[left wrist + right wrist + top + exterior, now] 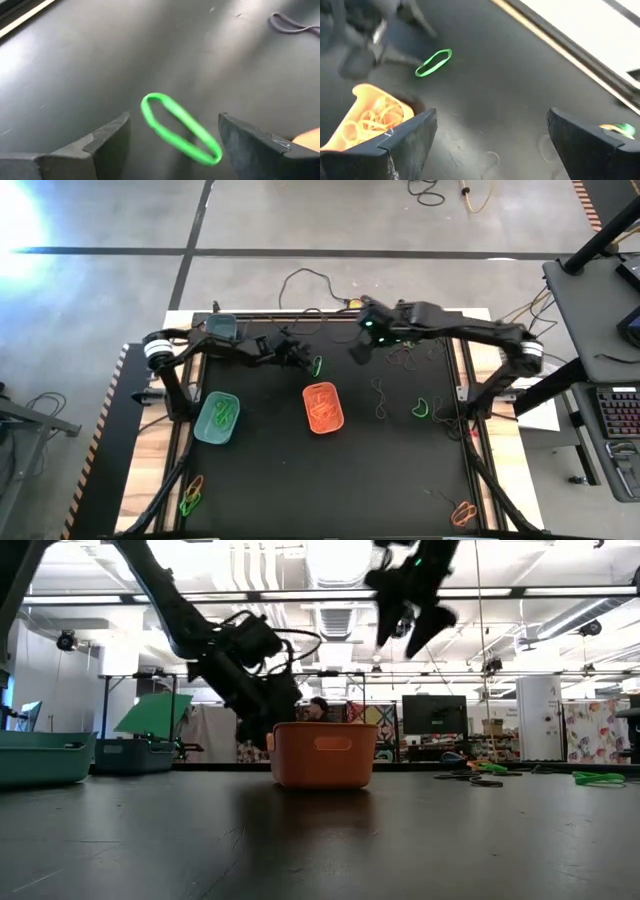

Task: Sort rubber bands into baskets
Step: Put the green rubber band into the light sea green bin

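High view shows the big black table [400, 470] first. Three baskets sit on it: the light green basket [217, 418], the orange basket [323, 407] and the dark basket [221, 330] at the back. The left gripper [300, 358] is wide open, just beside a green rubber band [317, 365] lying flat on the table. The right gripper [360, 348] hangs up high, open and holding nothing. I think the thin band could slip out when the fingers close, because it lies so flat.
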Controlling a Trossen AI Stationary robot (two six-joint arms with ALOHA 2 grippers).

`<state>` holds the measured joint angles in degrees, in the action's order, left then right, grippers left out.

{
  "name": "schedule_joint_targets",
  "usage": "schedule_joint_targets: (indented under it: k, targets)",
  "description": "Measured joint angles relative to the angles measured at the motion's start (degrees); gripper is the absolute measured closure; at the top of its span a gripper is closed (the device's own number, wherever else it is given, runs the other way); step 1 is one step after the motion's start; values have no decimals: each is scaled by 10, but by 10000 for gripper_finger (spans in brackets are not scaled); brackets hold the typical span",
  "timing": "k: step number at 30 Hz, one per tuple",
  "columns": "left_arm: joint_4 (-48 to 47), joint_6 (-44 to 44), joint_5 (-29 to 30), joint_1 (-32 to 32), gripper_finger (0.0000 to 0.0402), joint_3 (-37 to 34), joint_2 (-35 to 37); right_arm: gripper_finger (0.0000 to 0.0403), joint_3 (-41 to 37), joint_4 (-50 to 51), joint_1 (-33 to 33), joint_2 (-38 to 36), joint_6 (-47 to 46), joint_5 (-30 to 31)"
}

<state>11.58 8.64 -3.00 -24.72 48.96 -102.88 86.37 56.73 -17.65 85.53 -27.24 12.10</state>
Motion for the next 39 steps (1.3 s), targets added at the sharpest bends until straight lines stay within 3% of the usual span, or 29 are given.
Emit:
schedule_joint_targets:
  k: [2, 5, 9, 14, 18, 26, 35, 39]
  targets:
    - [15, 2, 8, 4, 123, 11, -16, 39, -10, 7, 0, -33, -14, 23]
    - [19, 21, 66, 5, 123, 25, -39, 39, -35, 13, 0, -80, -35, 47]
    - [19, 39, 72, 18, 128, 33, -68, 39, -82, 16, 0, -136, -62, 88]
    - [20, 51, 122, 53, 160, 63, -105, 39, -151, 15, 0, -203, -72, 121]
    - [-35, 61, 141, 65, 217, 107, -127, 39, -195, 22, 0, -249, -73, 119]
    - [-141, 83, 153, 57, 388, 166, -134, 39, -251, 30, 0, -339, -73, 115]
    - [-350, 70, 136, 61, 401, 276, -83, 39, -315, 16, 2, -428, -38, 117]
    - [-440, 69, 128, 64, 401, 323, -18, 39, -354, -27, 12, -465, -12, 71]
